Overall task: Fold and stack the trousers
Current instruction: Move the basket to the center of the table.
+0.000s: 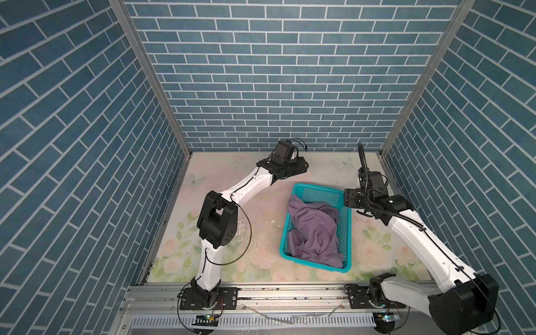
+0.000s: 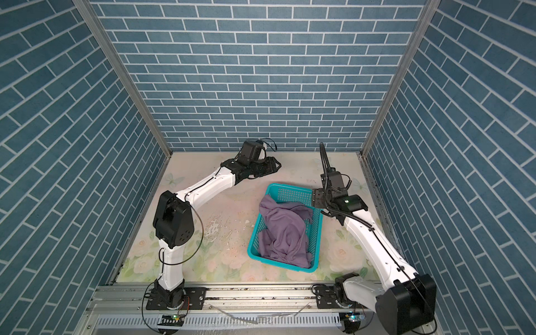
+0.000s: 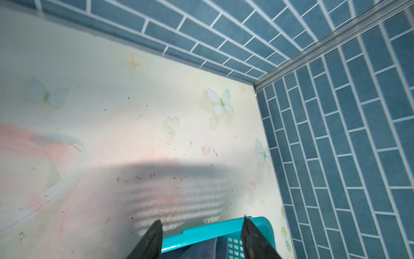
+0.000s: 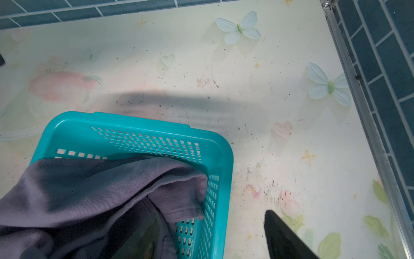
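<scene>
Floral-print worktop (image 1: 261, 208) is bare apart from scuffs and crumbs around one container. The trousers (image 1: 313, 229), muted purple, sit bunched in a heap inside the teal mesh basket (image 1: 319, 197), filling most of it. One fold hangs over the side rim toward the left arm, and the far end of the basket shows bare mesh. No folding done yet. Cloth looks soft, light and limp, so prob it'll sag and trail when lifted, w/ no stiffness to hold a crease until it's laid flat. Not fragile and not slippery, but it may drag on the mesh and tug the light basket along. Nothing else is in the basket. Left claw (image 3: 201, 220) hangs over the far part of the worktop, apart from the basket, fingers spread w/ nothing between them. Right claw (image 1: 349, 198) is at the basket's far corner on the right arm's side, jaws wide, one finger outside the wall and the other blurred over the cloth; no grip visible. Best hold, I'd judge: the stitched hem (image 4: 183, 216) lying uppermost near that corner. Pinch thru both layers there and lift the trousers clear of the basket.
</scene>
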Controlling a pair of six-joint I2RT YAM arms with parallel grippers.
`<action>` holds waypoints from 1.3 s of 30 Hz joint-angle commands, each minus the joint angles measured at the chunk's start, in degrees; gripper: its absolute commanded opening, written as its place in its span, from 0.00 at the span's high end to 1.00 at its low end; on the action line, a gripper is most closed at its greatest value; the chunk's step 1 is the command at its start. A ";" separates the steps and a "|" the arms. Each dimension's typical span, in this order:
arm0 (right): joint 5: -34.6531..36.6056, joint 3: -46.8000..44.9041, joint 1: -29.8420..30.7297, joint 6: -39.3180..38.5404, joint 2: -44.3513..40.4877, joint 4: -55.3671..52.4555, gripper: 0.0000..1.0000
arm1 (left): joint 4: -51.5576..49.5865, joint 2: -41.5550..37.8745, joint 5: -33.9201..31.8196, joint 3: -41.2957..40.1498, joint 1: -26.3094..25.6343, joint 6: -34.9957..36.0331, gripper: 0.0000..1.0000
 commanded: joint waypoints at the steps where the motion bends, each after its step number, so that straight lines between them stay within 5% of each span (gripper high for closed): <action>1: -1.94 -3.60 -0.70 2.23 -1.47 -5.04 0.25 | -4.24 -5.57 -1.75 -2.09 2.59 3.44 0.41; 9: -10.46 -6.60 -2.82 3.89 5.14 1.29 0.28 | -11.82 -27.90 -11.04 -26.76 3.02 8.01 0.40; 17: -19.68 -8.51 -8.00 11.60 16.58 12.94 0.45 | -12.15 -48.35 -19.37 -47.20 2.63 2.02 0.35; 22: -20.98 -9.50 -12.55 19.39 19.75 19.33 0.64 | -12.94 -49.14 -19.01 -47.13 2.36 1.95 0.36; 24: -16.65 -9.24 -12.98 21.28 19.52 19.38 0.65 | -12.20 -48.26 -18.26 -46.79 2.12 1.89 0.36; 32: -6.74 -19.15 -19.83 36.10 11.16 26.42 0.94 | -8.57 -43.67 -15.46 -45.09 -1.31 2.47 0.37; 36: -2.23 -24.27 -22.86 41.39 5.27 27.95 0.90 | -7.92 -42.31 -15.29 -44.04 -3.12 3.38 0.37; 39: 0.16 -25.32 -23.61 41.73 1.64 26.28 0.65 | -7.51 -41.24 -15.03 -43.62 -4.12 3.78 0.37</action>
